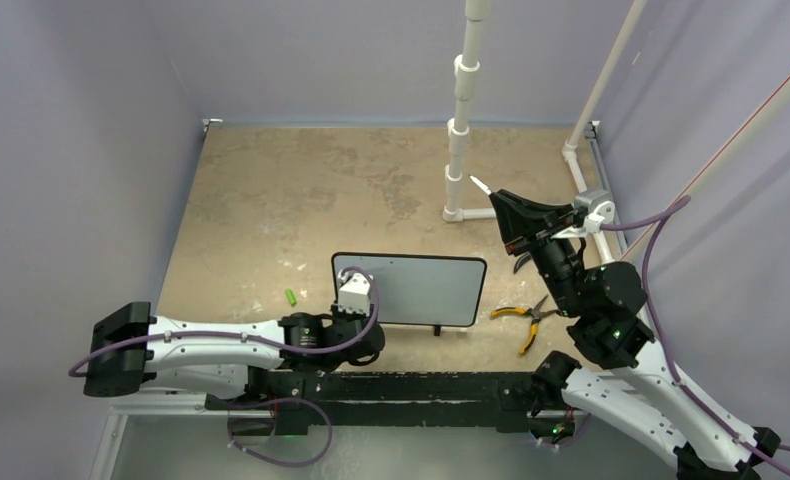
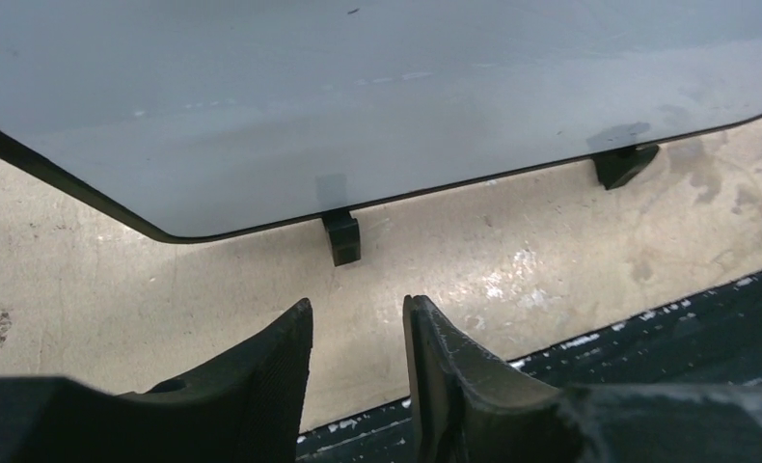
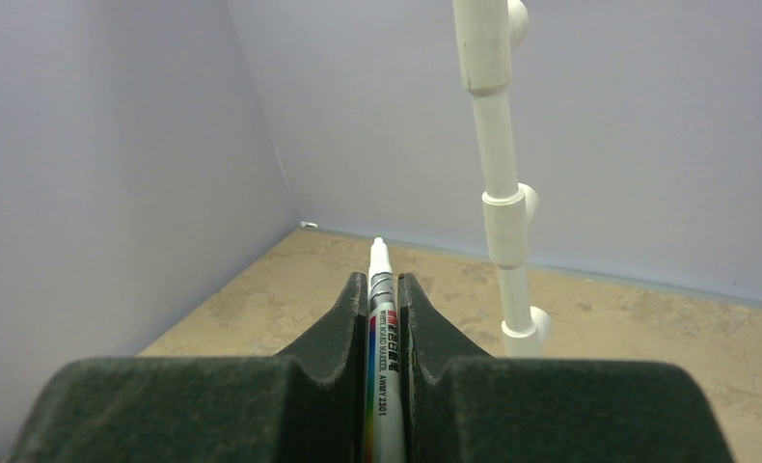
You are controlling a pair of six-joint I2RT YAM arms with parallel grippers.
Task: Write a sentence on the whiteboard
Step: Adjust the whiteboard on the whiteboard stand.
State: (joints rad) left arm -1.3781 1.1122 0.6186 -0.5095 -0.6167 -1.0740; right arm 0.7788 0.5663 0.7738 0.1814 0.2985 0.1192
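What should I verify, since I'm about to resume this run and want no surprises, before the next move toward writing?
1. Marker clamped in the right gripper: ok.
2. Marker tip bare and pointing forward: ok.
3. Whiteboard surface blank where visible: ok.
4. Left gripper steadying the whiteboard: not ok; it is open, holding nothing, short of the near edge.
5. Pliers apart from the whiteboard: ok, off its right end.
6. Ink flows: cannot tell.

Light: even, soft, moderately bright in all three views.
Glare: dull grey sheen across the small black-framed white board (image 2: 377,106).
Shadows: faint, beneath its black feet (image 2: 341,238).
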